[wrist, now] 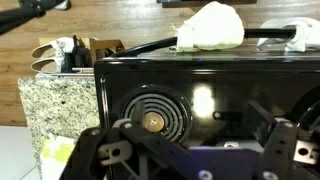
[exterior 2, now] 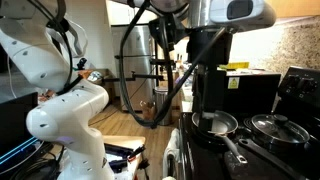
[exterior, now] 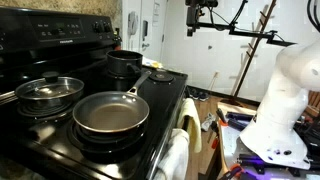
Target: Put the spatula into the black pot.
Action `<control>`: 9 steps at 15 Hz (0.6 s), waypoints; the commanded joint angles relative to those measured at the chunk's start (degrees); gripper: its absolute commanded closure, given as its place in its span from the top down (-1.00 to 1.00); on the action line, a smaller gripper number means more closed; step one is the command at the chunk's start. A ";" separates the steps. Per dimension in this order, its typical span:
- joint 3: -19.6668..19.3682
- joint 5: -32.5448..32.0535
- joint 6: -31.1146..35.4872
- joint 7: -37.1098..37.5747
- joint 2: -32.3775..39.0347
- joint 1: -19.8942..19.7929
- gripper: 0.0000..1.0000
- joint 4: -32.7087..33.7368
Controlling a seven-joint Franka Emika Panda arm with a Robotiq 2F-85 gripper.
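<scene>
The small black pot (exterior: pixel 125 62) stands on the stove's far burner, past the frying pan. I cannot make out the pale spatula in any view. My gripper (exterior: pixel 200 20) hangs high above the stove, not over the black pot. In an exterior view it is a dark block (exterior 2: pixel 206 92) in front of the stove, partly hiding the frying pan. In the wrist view its dark fingers (wrist: pixel 195 160) spread wide along the bottom edge with nothing between them, over a bare coil burner (wrist: pixel 150 120).
A grey-lined frying pan (exterior: pixel 110 112) sits in front, its silver handle (exterior: pixel 142 80) pointing toward the black pot. A lidded steel pot (exterior: pixel 50 92) stands beside it. Pale towels (wrist: pixel 210 28) hang on the oven's front. A granite counter (wrist: pixel 55 105) adjoins the stove.
</scene>
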 commanded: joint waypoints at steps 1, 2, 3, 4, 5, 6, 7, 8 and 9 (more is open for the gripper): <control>-0.34 -0.14 -0.19 0.16 0.02 0.44 1.00 0.14; -0.56 0.35 0.85 -0.33 0.66 0.78 1.00 0.16; -0.90 0.95 1.87 -1.19 1.03 1.24 1.00 0.19; -1.36 1.94 3.74 -2.35 1.57 1.95 1.00 0.16; -1.86 3.03 5.79 -3.50 2.07 2.75 1.00 0.05; -2.51 4.85 8.37 -5.57 2.97 4.00 1.00 -0.24; -2.83 6.33 10.05 -7.63 4.09 5.01 1.00 -0.13; -3.13 8.29 11.86 -10.01 5.41 6.23 1.00 -0.15; -3.29 10.10 13.33 -12.27 6.73 7.34 1.00 -0.07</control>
